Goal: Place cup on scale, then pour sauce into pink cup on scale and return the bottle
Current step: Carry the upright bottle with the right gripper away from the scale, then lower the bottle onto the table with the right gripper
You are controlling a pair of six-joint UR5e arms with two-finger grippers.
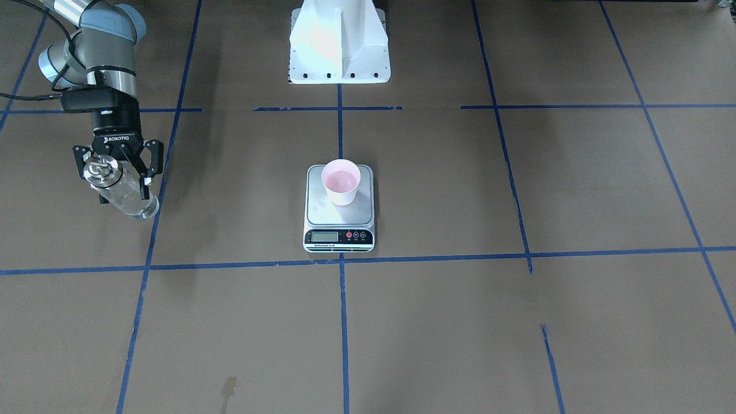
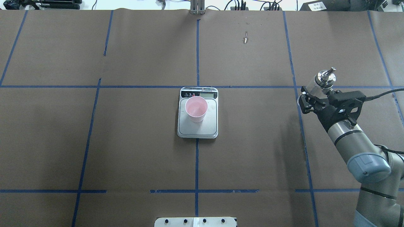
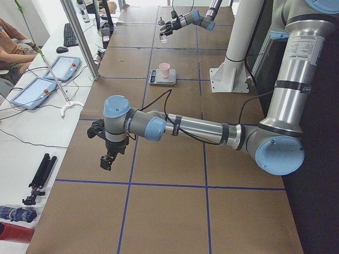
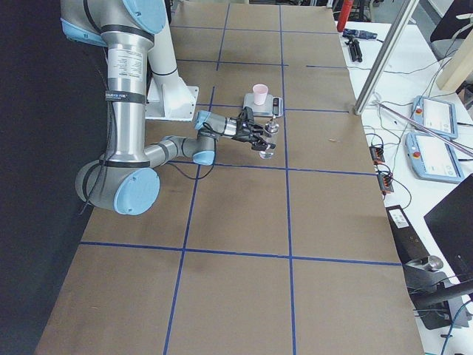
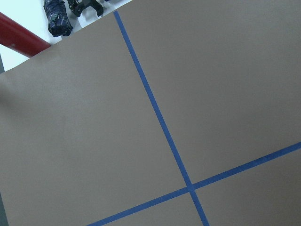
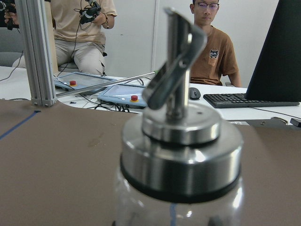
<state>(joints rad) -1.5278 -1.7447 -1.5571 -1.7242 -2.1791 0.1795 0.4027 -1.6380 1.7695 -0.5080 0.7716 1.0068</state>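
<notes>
The pink cup [image 1: 341, 183] [image 2: 196, 108] stands upright on the steel plate of the scale [image 1: 322, 214] [image 2: 202, 130] at the table's middle, and its inside looks wet. My right gripper [image 1: 123, 187] [image 2: 316, 93] is far out to my right, shut on the clear glass bottle [image 1: 131, 200] [image 2: 325, 77]. The bottle is upright, its silver spout cap [image 6: 181, 160] filling the right wrist view. I cannot tell whether its base touches the table. My left gripper [image 3: 107, 161] shows only in the exterior left view, pointing down over bare paper; it is wide open.
Brown paper with blue tape lines [image 1: 342, 261] covers the table. The white robot pedestal [image 1: 339, 46] stands behind the scale. A side bench holds tablets [image 3: 62, 67] and a keyboard [image 6: 254, 100], with people seated there. A small stain [image 1: 229, 388] marks the front.
</notes>
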